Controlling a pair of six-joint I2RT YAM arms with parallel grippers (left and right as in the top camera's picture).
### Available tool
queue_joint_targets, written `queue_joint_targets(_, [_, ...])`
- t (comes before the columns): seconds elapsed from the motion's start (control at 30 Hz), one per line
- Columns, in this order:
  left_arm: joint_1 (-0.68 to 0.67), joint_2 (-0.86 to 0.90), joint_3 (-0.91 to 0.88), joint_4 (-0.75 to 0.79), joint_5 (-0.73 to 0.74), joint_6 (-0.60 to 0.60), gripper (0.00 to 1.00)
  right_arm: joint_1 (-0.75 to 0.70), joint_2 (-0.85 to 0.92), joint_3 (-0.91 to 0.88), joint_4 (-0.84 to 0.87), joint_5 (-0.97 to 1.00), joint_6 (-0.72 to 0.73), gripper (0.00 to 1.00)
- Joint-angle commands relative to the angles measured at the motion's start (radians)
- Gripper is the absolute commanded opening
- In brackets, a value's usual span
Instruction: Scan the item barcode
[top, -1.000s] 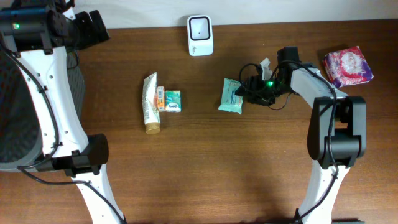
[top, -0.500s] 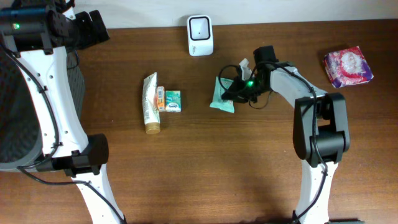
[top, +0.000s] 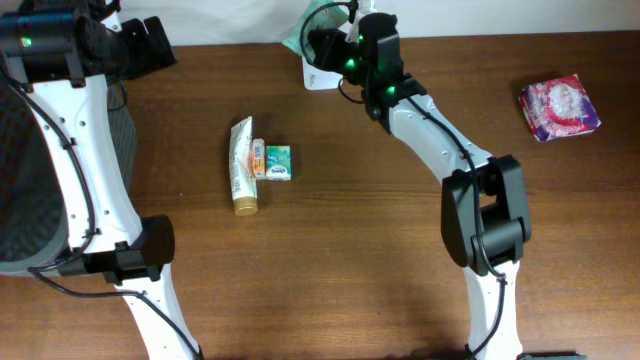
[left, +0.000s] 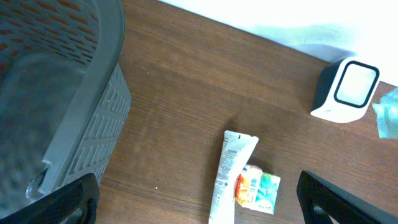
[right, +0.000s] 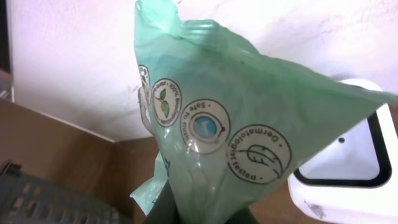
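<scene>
Moved: wipes pack (right: 211, 124) up from bench (top: 380, 250) to scanner (left: 345, 90).
Right end effector (right: 202, 214): clamped on wipes pack.
Handling: light, floppy; pinch edge.

Green packet (top: 313, 24) over white scanner (top: 314, 78)

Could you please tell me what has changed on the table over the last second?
The right gripper closed on the green wipes packet, lifted it off the table and carried it left and toward the back, where it now hangs at the white scanner. The toothpaste tube, the two small boxes, the pink packet and the open left gripper stayed put.
</scene>
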Motion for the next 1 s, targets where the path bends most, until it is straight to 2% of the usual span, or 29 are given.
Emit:
queue_joint_targets(0.0, [0.002,-0.019,0.009,0.000,-0.008,0.011,0.99,0.000,0.073,0.018,0.035,0.115,0.046,0.04])
queue_joint_targets(0.1, [0.002,-0.019,0.009,0.000,-0.008,0.011,0.99,0.000,0.132,0.018,0.050,0.103,0.068,0.04])
queue_joint_targets(0.3, [0.002,-0.019,0.009,0.000,-0.008,0.011,0.99,-0.008,0.134,0.018,0.050,0.096,0.068,0.04])
queue_joint_targets(0.5, [0.002,-0.019,0.009,0.000,-0.008,0.011,0.99,-0.069,0.131,0.111,0.045,-0.045,0.087,0.04])
queue_joint_targets(0.57, [0.002,-0.019,0.009,0.000,-0.008,0.011,0.99,-0.070,0.131,0.208,-0.049,-0.081,0.087,0.04])
queue_joint_targets(0.63, [0.002,-0.019,0.009,0.000,-0.008,0.011,0.99,-0.045,0.131,0.233,-0.096,-0.086,0.087,0.04])
queue_joint_targets(0.73, [0.002,-0.019,0.009,0.000,-0.008,0.011,0.99,-0.029,0.137,0.233,-0.306,0.082,0.060,0.04])
queue_joint_targets(0.77, [0.002,-0.019,0.009,0.000,-0.008,0.011,0.99,-0.029,0.149,0.233,-0.326,0.089,0.008,0.04])
queue_joint_targets(0.97, [0.002,-0.019,0.009,0.000,-0.008,0.011,0.99,-0.029,0.176,0.233,-0.327,0.066,0.003,0.04])
